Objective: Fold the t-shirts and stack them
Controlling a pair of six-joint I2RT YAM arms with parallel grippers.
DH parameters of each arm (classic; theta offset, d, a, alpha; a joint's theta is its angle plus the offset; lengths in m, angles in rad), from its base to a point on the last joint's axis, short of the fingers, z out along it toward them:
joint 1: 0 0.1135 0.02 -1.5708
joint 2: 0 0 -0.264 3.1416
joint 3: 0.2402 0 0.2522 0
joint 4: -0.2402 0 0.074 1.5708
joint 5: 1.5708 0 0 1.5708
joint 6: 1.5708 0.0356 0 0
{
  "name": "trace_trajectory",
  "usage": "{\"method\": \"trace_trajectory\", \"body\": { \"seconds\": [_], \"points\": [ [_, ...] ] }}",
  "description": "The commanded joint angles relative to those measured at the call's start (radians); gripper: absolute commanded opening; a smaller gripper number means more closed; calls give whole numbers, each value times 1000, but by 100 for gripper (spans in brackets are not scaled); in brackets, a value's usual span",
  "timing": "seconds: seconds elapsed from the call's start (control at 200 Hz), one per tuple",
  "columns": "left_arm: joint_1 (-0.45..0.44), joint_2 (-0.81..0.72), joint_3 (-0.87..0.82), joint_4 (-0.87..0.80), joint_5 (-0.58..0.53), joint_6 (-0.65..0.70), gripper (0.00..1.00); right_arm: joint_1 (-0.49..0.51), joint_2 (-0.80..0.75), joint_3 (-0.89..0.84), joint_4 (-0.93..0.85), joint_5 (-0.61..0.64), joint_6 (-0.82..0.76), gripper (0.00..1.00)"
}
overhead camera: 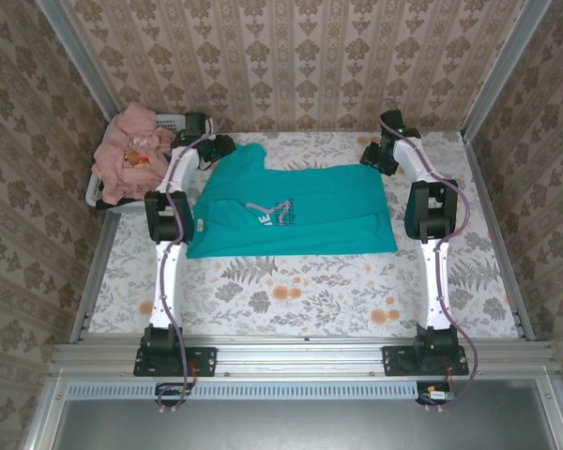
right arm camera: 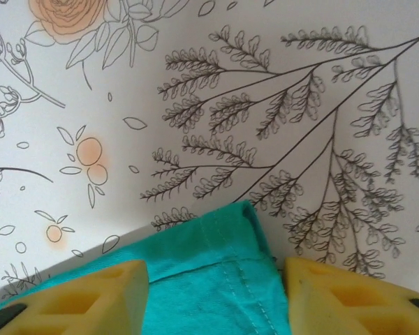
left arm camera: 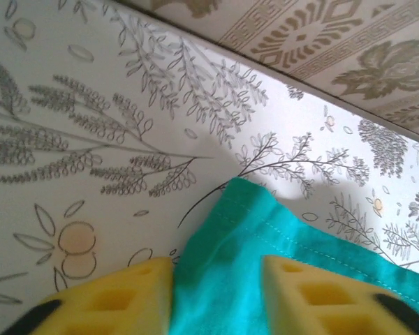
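Observation:
A teal-green t-shirt (overhead camera: pixel 300 211) lies partly folded across the middle of the table, white lettering facing up. My left gripper (overhead camera: pixel 218 150) sits at its far left corner. In the left wrist view that gripper (left arm camera: pixel 218 279) has its yellow pads (left arm camera: pixel 119 296) apart, with a rumpled band of teal cloth (left arm camera: pixel 230 230) between them touching both. My right gripper (overhead camera: pixel 375 157) is at the shirt's far right corner. Seen from the right wrist, it (right arm camera: pixel 216 279) stands open with the hemmed corner (right arm camera: pixel 209 244) lying flat between its pads (right arm camera: pixel 342 293). Salmon-pink t-shirts (overhead camera: pixel 129 155) are heaped in the basket.
The white slotted laundry basket (overhead camera: pixel 96 195) stands at the table's far left corner, close to the left arm. Patterned walls close in the back and both sides. The floral table top (overhead camera: pixel 291 291) shows bare in front of the shirt.

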Motion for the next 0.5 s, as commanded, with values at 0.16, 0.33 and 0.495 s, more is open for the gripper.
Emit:
{"method": "trace_trajectory", "body": {
  "seconds": [0.16, 0.33, 0.495],
  "points": [
    [12, 7, 9, -3, 83, 33, 8, 14, -17, -40, 0, -38, -1, 31],
    [14, -65, -15, -9, 125, 88, 0, 14, -87, -76, 14, -23, -24, 18],
    [16, -192, -103, -34, 134, 140, 0, 15, -170, -118, 16, -8, -52, 12]
  ]
}}
